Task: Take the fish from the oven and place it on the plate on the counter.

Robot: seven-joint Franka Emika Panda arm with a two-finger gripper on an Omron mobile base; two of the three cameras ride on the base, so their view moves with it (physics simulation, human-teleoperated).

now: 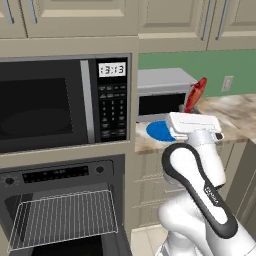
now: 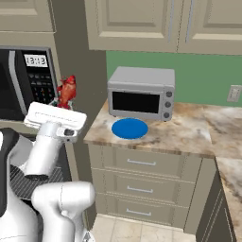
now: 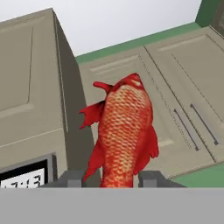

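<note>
Fish (image 3: pixel 124 131) upright between the claw (image 3: pixel 111 178) tips, clamped.

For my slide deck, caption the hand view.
Gripper shut on the red fish, pointing up toward cream cabinets.

Setting: home kitchen. Built-in oven (image 1: pixel 62 210) under microwave (image 1: pixel 65 102), toaster oven (image 2: pixel 141 93) on marbled tabletop (image 2: pixel 189 130), cream cabinets (image 2: pixel 142 23).
</note>
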